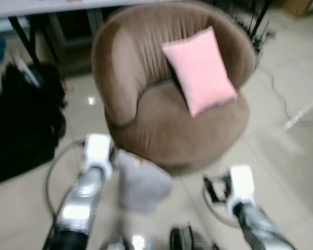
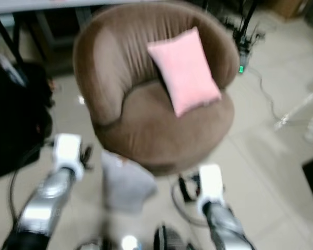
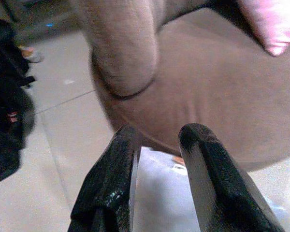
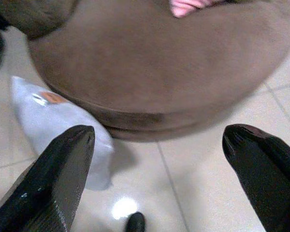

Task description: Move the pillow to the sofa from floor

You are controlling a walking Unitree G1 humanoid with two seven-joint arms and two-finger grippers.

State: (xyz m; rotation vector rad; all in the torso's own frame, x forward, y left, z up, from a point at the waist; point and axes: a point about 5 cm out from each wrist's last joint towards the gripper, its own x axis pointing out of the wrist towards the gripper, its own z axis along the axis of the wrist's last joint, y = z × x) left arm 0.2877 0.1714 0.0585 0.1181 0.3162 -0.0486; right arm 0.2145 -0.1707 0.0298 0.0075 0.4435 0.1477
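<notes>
The grey pillow [image 1: 141,182] lies on the floor [image 1: 281,156], right up against the front foot of the brown sofa [image 1: 161,135], which is really a round armchair with a pink cushion [image 1: 201,70] already leaning on its backrest. The left gripper [image 3: 159,159] hangs beside the pillow's left edge with its fingers a narrow gap apart and nothing between them; the right gripper [image 4: 157,150] is spread wide and empty over the bare tile beside the pillow. The head views are blurred, so how far the pillow is tucked under the seat is a guess. To do this well, I'd say the left gripper should widen a little, come down over a plump fold rather than a thin corner, and pinch deep. The right gripper could take the far side so the pillow lifts level, clears the seat lip, and lands in front of the pink cushion
</notes>
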